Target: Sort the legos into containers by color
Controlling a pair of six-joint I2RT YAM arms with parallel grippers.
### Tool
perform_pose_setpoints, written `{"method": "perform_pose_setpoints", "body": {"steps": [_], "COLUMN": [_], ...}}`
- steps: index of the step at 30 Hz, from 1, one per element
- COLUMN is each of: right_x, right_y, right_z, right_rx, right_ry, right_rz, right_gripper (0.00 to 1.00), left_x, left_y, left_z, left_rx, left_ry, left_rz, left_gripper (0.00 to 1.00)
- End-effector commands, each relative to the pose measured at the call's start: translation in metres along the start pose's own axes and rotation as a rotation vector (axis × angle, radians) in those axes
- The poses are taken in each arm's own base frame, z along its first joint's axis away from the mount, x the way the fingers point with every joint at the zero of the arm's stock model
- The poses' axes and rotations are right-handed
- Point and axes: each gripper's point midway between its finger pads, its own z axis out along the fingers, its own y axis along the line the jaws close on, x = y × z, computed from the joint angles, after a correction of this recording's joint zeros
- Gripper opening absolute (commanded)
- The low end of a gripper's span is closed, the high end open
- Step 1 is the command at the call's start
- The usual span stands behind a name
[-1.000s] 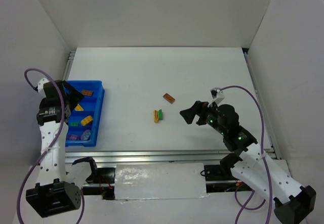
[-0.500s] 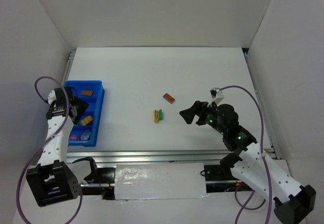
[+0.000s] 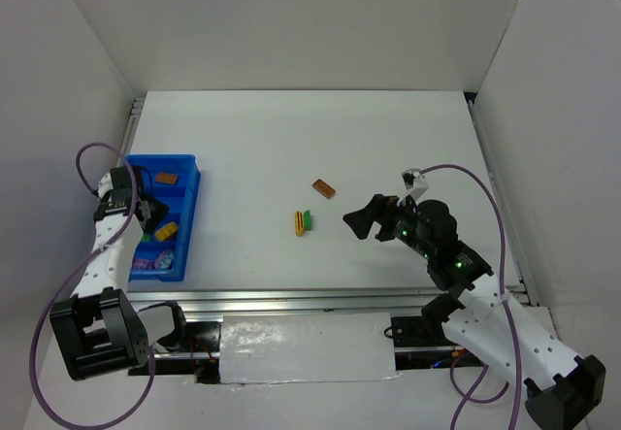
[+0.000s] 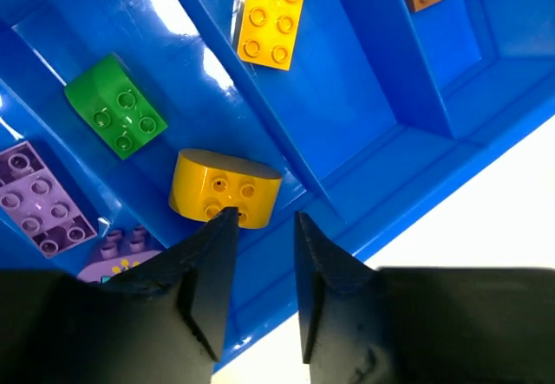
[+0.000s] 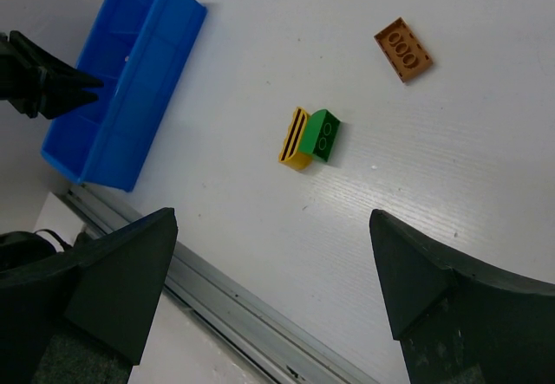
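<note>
Ann: Blue tray (image 4: pixel 408 154) has bricks in its boxes. What is the left gripper (image 4: pixel 263 218) doing?

Ben: It hangs over a round yellow brick (image 4: pixel 225 189) there. Its fingers are a little apart and hold nothing.

Ann: What's left?

Ben: On the table (image 3: pixel 388 139) lie a striped yellow brick (image 5: pixel 295 139) touching a green brick (image 5: pixel 323 134), and a brown brick (image 5: pixel 403 48). The right gripper (image 5: pixel 273 218) is wide open. I think it must drop down and pinch one.

This looks like a robot lab, not a home. A plain white desk (image 3: pixel 408 139) sits inside a box of bare white walls (image 3: pixel 291 22). 2 robot arms, a left arm (image 3: pixel 105 255) and a right arm (image 3: pixel 495 318), are bolted by a metal rail (image 3: pixel 291 300) at the near edge. Purple cables (image 3: pixel 499 218) loop from them.
</note>
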Motion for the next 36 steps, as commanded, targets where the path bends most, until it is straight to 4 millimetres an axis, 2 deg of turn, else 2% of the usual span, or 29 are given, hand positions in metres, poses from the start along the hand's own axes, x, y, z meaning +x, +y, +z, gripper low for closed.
{"method": "perform_pose_setpoints", "body": {"steps": [1, 2, 3, 5, 7, 9, 11, 14, 16, 18, 23, 24, 27, 29, 36], "right_x": [-0.016, -0.016, -0.015, -0.017, -0.018, -0.019, -0.02, -0.021, -0.021, -0.022, -0.021, -0.021, -0.02, -0.02, -0.019], "right_y": [0.009, 0.009, 0.009, 0.01, 0.012, 0.012, 0.013, 0.015, 0.016, 0.017, 0.02, 0.021, 0.021, 0.022, 0.021], "right_z": [-0.002, -0.002, -0.002, -0.004, -0.006, -0.007, -0.009, -0.011, -0.012, -0.013, -0.014, -0.015, -0.015, -0.014, -0.013], "right_rx": [-0.03, -0.029, -0.03, -0.036, -0.042, -0.042, -0.048, -0.057, -0.058, -0.058, -0.064, -0.067, -0.066, -0.069, -0.069], "right_ry": [-0.059, -0.057, -0.055, -0.062, -0.069, -0.076, -0.08, -0.085, -0.087, -0.093, -0.094, -0.096, -0.094, -0.094, -0.088], "right_rz": [-0.008, -0.007, -0.008, -0.008, -0.01, -0.01, -0.013, -0.014, -0.013, -0.017, -0.022, -0.023, -0.023, -0.024, -0.024], "right_gripper": [0.99, 0.99, 0.99, 0.99, 0.99, 0.99, 0.99, 0.99, 0.99, 0.99, 0.99, 0.99, 0.99, 0.99, 0.99], "left_x": [-0.007, -0.016, -0.013, -0.022, -0.026, -0.036, -0.038, -0.027, -0.013, -0.006, 0.007, 0.006, 0.009, 0.011, 0.005], "left_y": [-0.015, -0.026, -0.025, -0.039, -0.036, -0.036, -0.023, -0.017, -0.015, -0.014, 0.002, 0.003, 0.004, 0.003, 0.013], "left_z": [0.003, -0.001, -0.004, -0.007, -0.011, -0.014, -0.015, -0.008, -0.004, -0.002, 0.003, 0.003, 0.008, 0.01, 0.011], "left_rx": [0.054, 0.092, 0.076, 0.11, 0.085, 0.074, 0.006, 0.016, 0.036, 0.046, -0.035, -0.037, -0.036, -0.037, -0.104], "left_ry": [-0.001, -0.006, 0.03, 0.047, 0.061, 0.042, 0.044, 0.066, 0.107, 0.129, 0.158, 0.149, 0.151, 0.164, 0.138], "left_rz": [0.036, 0.096, 0.124, 0.225, 0.279, 0.357, 0.385, 0.402, 0.392, 0.376, 0.278, 0.272, 0.273, 0.273, 0.26], "left_gripper": [0.44, 0.44, 0.44, 0.5, 0.54, 0.54, 0.52, 0.4, 0.38, 0.38, 0.39, 0.39, 0.55, 0.6, 0.69]}}
